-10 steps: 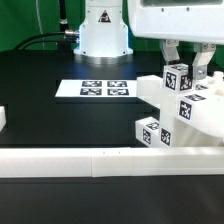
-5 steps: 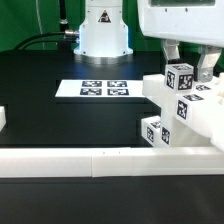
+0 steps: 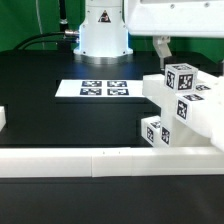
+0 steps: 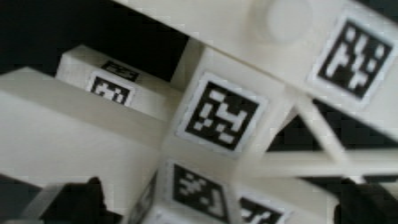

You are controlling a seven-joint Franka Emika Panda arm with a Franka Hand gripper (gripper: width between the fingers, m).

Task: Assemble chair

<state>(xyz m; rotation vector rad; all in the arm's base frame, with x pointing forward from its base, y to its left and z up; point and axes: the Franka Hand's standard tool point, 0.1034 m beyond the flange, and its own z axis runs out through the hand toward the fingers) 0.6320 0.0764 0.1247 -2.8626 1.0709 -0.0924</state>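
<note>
The chair parts (image 3: 185, 110) are matte white pieces with black-and-white tags, stacked together at the exterior view's right, against the white border rail. A tagged square-ended post (image 3: 179, 76) tops the stack. My gripper (image 3: 190, 55) hangs just above that post with its fingers spread on either side, open and holding nothing. One finger (image 3: 161, 47) shows clearly; the other is near the frame's edge. In the wrist view the tagged post (image 4: 226, 108) and an X-braced frame (image 4: 311, 150) fill the picture, and my gripper (image 4: 222, 205) straddles the post with dark fingertips (image 4: 71, 200) wide apart.
The marker board (image 3: 95, 89) lies flat mid-table. The long low white border rail (image 3: 90, 160) runs along the front. The robot base (image 3: 103, 30) stands at the back. A small white piece (image 3: 3, 118) sits at the exterior view's left edge.
My fingers have spread apart at the top tagged post. The chair parts have shifted slightly right and turned.
</note>
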